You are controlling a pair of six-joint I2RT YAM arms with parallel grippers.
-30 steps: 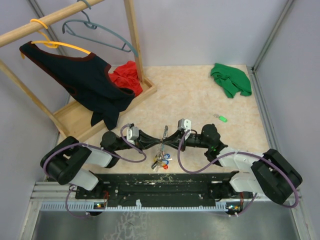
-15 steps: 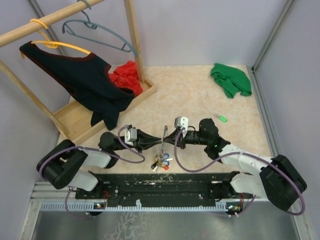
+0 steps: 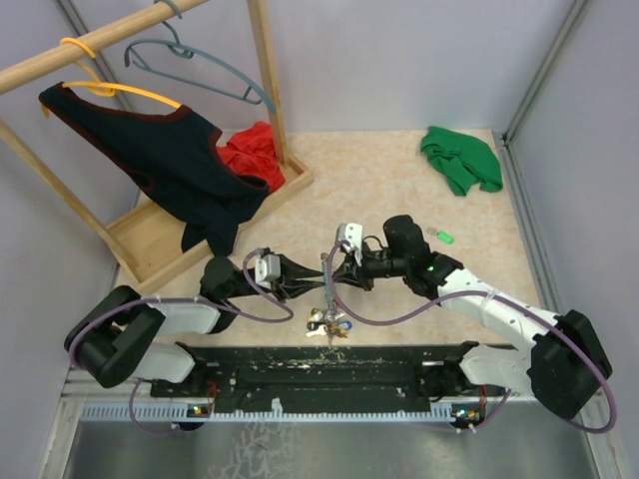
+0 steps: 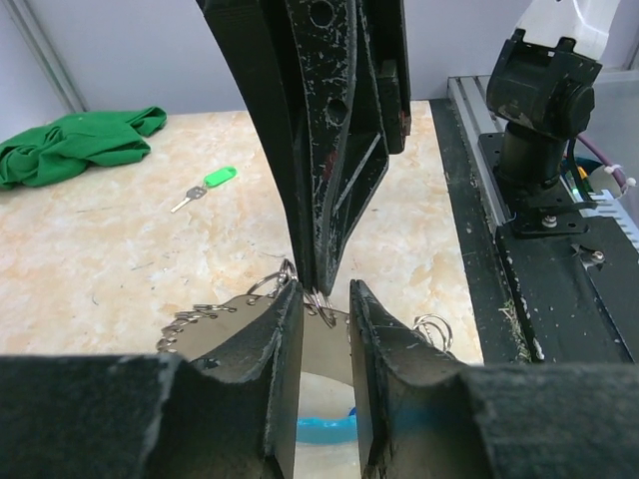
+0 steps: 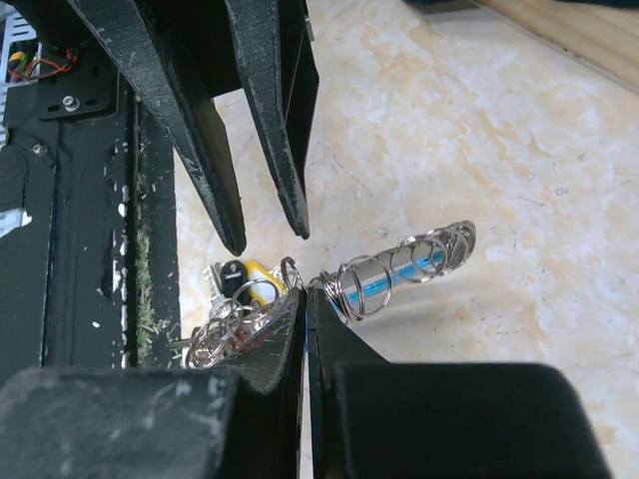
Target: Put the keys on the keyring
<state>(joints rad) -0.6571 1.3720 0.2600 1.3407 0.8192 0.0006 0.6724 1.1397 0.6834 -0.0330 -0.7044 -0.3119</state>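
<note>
Starting at the left of the overhead view, a wooden clothes rack [image 3: 268, 90] holds a black vest [image 3: 160, 165] on a yellow hanger [image 3: 112, 88] beside a grey-blue hanger [image 3: 215, 68], and a crumpled red cloth [image 3: 252, 155] lies on the rack's base. Near the front edge of the beige marbled tabletop [image 3: 389, 190], the left gripper [image 3: 308, 290] points rightward. Its fingers stand a narrow gap apart and clamp nothing. The overhead view cannot show that gap. The right wrist camera shows it plainly, with both black fingertips hanging free just above the ring. Between the two arms is the silvery coiled-wire keyring [image 5: 399, 267] with a light-blue segment, pinched at one loop and lifted. From above it is only a thin upright sliver over a cluster of coloured key tags [image 3: 327, 325]. The right wrist view shows its spring-like coils, and a yellow tag and a dark tag among small split rings. The right gripper [image 3: 330, 275] meets the left one tip to tip, its jaws closed tight on the ring's wire. The left wrist camera shows those closed fingers coming down between the left arm's own pads. Further right, a small metal key with a green plastic head [image 4: 210, 183] lies flat on the table, well apart from the ring. The right wrist camera does not catch it at all. At the far right corner sits a bunched green cloth [image 3: 459, 160].
</note>
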